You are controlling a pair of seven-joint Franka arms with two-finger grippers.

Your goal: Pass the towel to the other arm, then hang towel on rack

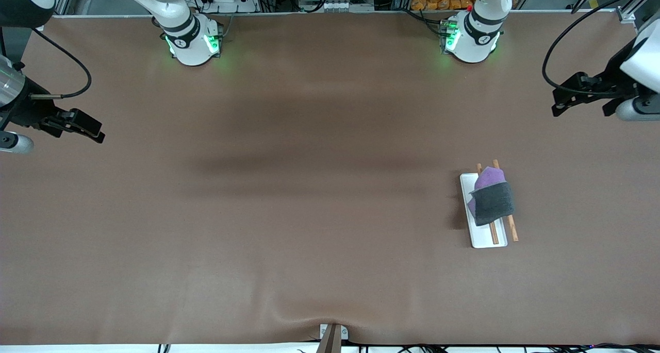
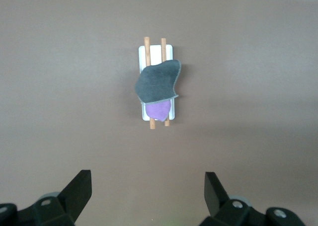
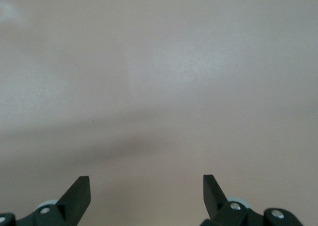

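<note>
Grey and purple, the soft towel (image 1: pixel 492 198) lies draped over both thin wooden rods of the rack (image 1: pixel 482 237), whose flat white rectangular base sits on the brown table (image 1: pixel 289 214) toward the left arm's end. The left gripper (image 1: pixel 562 104) hangs over that end's edge, jaws apart and empty. The right gripper (image 1: pixel 90 129) waits over the right arm's end, jaws apart, empty.

A grey and purple towel (image 1: pixel 492 198) drapes over the two wooden rods of a white rack (image 1: pixel 484 237) toward the left arm's end of the table (image 1: pixel 289 198). The left gripper (image 1: pixel 562 104) and right gripper (image 1: pixel 93 131) hover, empty, at the table's two ends.
</note>
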